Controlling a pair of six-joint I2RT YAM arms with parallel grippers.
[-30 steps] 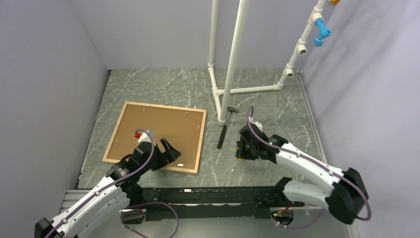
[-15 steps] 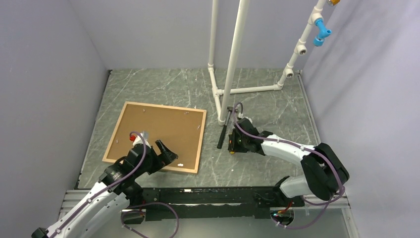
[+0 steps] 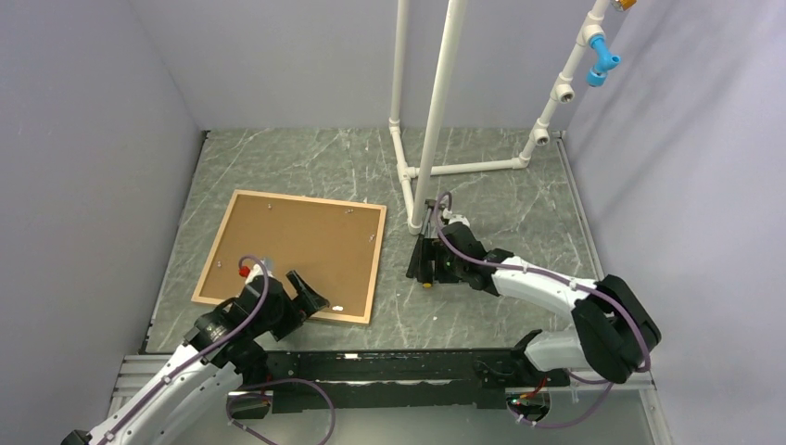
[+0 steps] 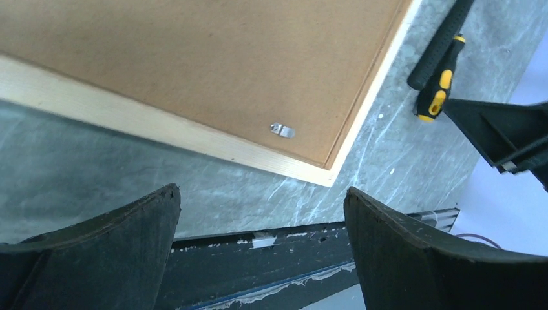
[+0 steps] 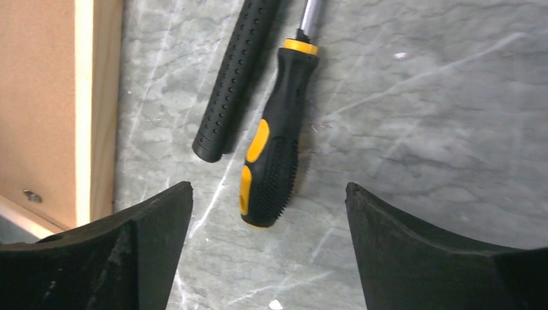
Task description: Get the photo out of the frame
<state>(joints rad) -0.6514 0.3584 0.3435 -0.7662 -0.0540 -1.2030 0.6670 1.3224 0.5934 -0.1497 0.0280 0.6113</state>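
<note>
1. The green marbled table (image 3: 306,167) sits between plain grey walls, with a white pipe stand (image 3: 436,111) rising at the back.
2. The frame (image 4: 129,116) lies flat on the left half of the table, back side up. A brown backing board (image 3: 297,246) fills it, so no print is visible from here.
3. A small metal clip (image 4: 282,130) sits on the board near the frame's near right corner.
4. The left gripper (image 4: 260,194) hangs just off that near edge, fingers spread wide and holding nothing.
5. The right gripper (image 5: 268,187) hovers over a black-and-yellow screwdriver (image 5: 268,168), jaws spread well apart on either side of the handle and clear of it.
6. The screwdriver lies on the table just beside a black dimpled tool handle (image 5: 236,84), a little right of the frame.
</note>
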